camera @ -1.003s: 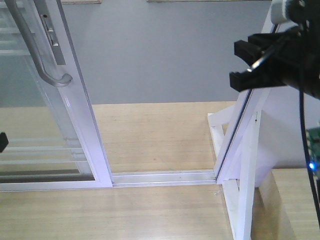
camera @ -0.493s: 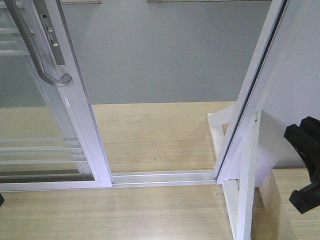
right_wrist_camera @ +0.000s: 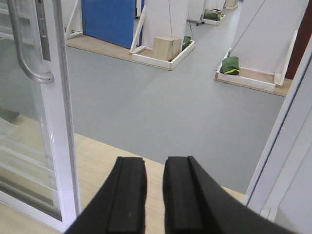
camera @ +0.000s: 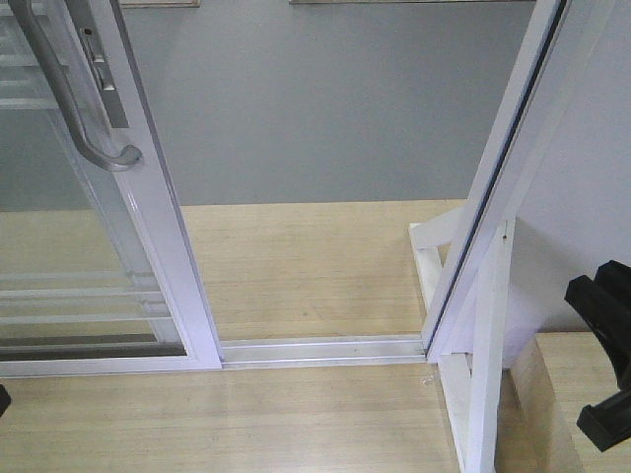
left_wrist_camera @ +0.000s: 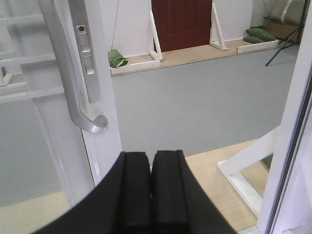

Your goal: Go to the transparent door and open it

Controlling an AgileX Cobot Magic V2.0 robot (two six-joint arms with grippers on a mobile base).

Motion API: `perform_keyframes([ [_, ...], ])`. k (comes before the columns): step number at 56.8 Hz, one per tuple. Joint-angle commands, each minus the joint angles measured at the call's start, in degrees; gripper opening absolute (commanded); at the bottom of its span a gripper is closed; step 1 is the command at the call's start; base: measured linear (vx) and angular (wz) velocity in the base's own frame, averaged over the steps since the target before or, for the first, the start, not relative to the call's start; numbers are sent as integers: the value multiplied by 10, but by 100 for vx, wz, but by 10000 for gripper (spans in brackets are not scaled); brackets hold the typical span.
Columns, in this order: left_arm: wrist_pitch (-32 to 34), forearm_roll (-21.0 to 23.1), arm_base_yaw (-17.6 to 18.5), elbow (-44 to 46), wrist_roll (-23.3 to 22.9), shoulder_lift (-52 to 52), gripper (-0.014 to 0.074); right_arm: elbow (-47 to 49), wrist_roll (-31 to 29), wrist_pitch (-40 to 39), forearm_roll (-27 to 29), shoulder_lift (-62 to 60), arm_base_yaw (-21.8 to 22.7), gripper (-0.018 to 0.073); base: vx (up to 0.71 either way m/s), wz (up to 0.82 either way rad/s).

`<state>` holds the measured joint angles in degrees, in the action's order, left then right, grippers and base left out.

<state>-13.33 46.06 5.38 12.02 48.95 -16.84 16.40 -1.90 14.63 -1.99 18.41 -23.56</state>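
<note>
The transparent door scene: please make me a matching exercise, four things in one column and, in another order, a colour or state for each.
Things:
1. curved silver-grey metal pull handle
2. left gripper
3. tall transparent glass door in a white frame
4. floor beyond the doorway

Colour or state:
A. plain grey
B. slid aside, the doorway stands open
C. fixed along the door's edge, nothing gripping it
D. black fingers pressed together

Pairs: 1-C, 2-D, 3-B, 4-A

the transparent door (camera: 94,227) and its handle (camera: 69,94) run past the frame's top-left.
</note>
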Motion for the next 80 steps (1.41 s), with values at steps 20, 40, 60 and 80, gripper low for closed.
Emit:
perform_keyframes([
  [20,35,7,2,17,-26,-4,-6,16,0,-44,-2,5,3,216,0,0],
  [40,78,-55,2,19,-117,-6,-6,16,0,-44,-2,5,3,216,0,0],
  [60,156,-416,4,18,-478,-6,-6,16,0,-44,-2,5,3,216,0,0],
  [80,158,-442,4,-129,-485,140,-6,16,0,-44,-2,5,3,217,0,0],
])
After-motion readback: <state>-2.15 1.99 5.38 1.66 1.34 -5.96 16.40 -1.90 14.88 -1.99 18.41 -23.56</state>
